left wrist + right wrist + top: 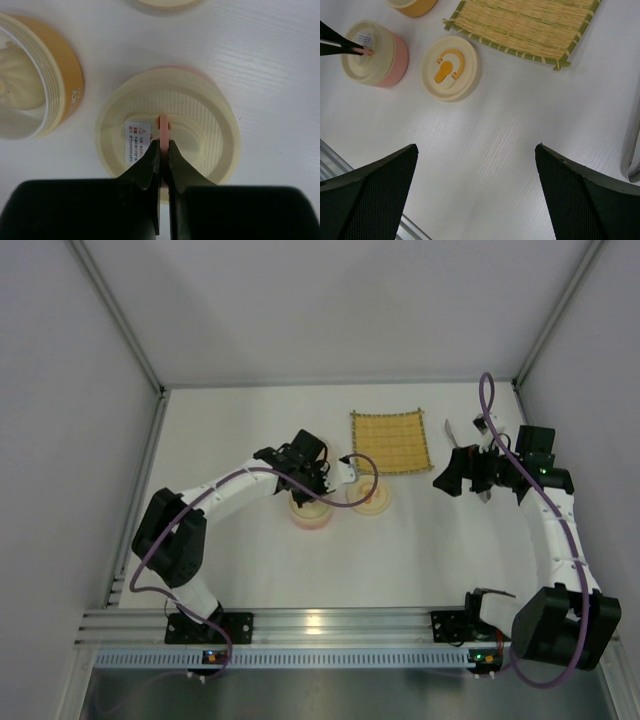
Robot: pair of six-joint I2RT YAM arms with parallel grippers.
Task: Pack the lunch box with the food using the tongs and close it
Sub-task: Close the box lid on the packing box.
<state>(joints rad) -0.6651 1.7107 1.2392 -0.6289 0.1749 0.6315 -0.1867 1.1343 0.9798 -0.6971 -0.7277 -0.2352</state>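
White table [250, 570]; left gripper [163, 147] pinches the lid's [200, 105] pink tab [163, 125], likely a light, rigid, sure hold; right gripper [475, 150] spread, empty.

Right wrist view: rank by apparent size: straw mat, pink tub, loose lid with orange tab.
1. Straw mat, largest, though partly cropped.
2. Pink tub and loose lid: about alike, not ranked.
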